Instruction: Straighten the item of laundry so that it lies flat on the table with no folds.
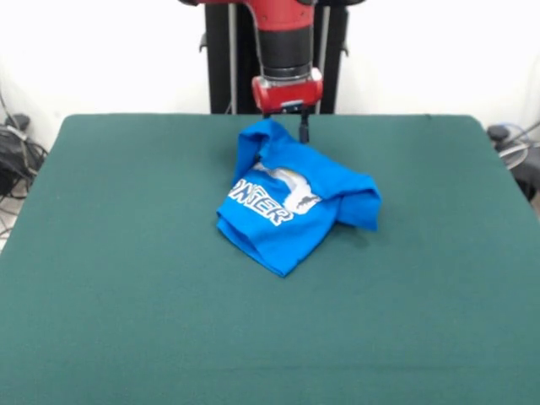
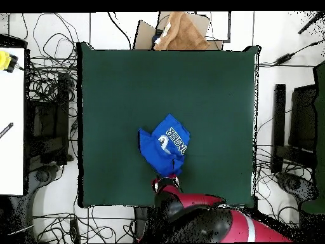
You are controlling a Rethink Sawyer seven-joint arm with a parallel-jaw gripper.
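The item of laundry (image 1: 295, 202) is a bright blue T-shirt lying crumpled and folded over itself a little beyond the middle of the table (image 1: 126, 270). White lettering and a graphic show on its upper side. One corner of the cloth rises toward the gripper (image 1: 288, 126), which hangs from the red wrist right at the shirt's far edge. From overhead, the shirt (image 2: 165, 149) is a bunched blue patch on the green table (image 2: 209, 95), with the gripper (image 2: 166, 184) at the edge of the cloth nearest the robot's base. The gripper is open and does not hold the cloth.
Green felt stretches wide on every side of the shirt. A brown cardboard piece (image 2: 181, 32) lies past the table's edge opposite the robot. Cables (image 2: 47, 82) and dark equipment (image 2: 298, 127) flank the table, and a white surface (image 2: 11, 127) stands at one side.
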